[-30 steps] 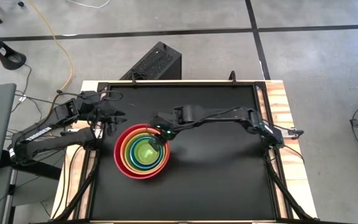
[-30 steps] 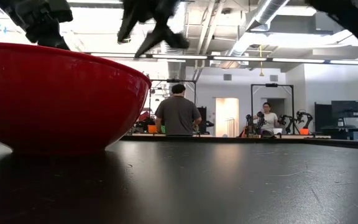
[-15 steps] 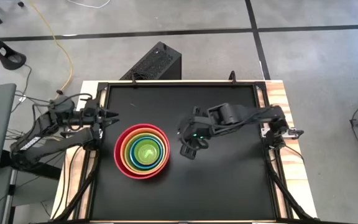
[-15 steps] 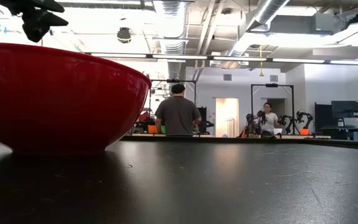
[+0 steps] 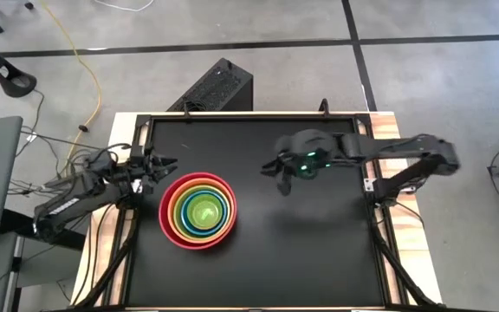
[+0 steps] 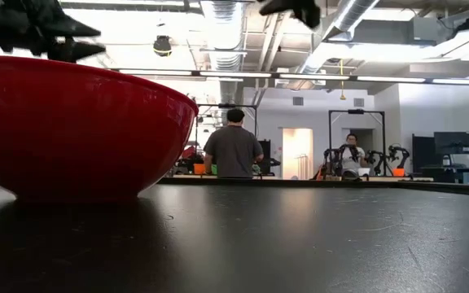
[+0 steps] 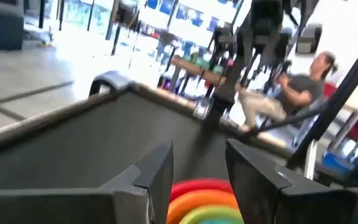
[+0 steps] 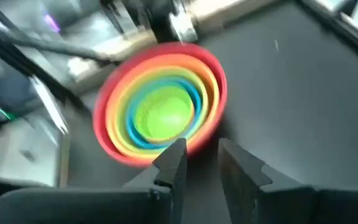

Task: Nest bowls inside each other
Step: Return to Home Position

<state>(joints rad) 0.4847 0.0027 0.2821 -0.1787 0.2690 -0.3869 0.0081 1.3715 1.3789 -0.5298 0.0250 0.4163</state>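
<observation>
The bowls point(image 5: 197, 211) sit nested in one stack on the black table, left of its middle: red outermost, then orange, lime-green and blue rings, with bright green in the centre. The red bowl point(image 6: 72, 130) rests on its base. My left gripper point(image 5: 168, 163) hovers open just beyond the stack's far-left rim, pointing roughly level over it point(image 7: 197, 163). My right gripper point(image 5: 277, 176) hangs open in the air to the right of the stack, slanting down toward it point(image 8: 201, 155). Neither gripper has anything between its fingers.
A raised black frame point(image 5: 249, 117) borders the table, with wooden strips point(image 5: 388, 147) along both sides. Bare black tabletop point(image 5: 319, 251) stretches right of the stack. People and other robot stations point(image 6: 234, 150) show in the room beyond the far edge.
My right gripper stood over the stack's right rim. It has since drawn away toward the table's right and far side, rising from above the bowls. My left arm has folded back and sunk, its gripper tipping up to about level. The bowls have stayed put.
</observation>
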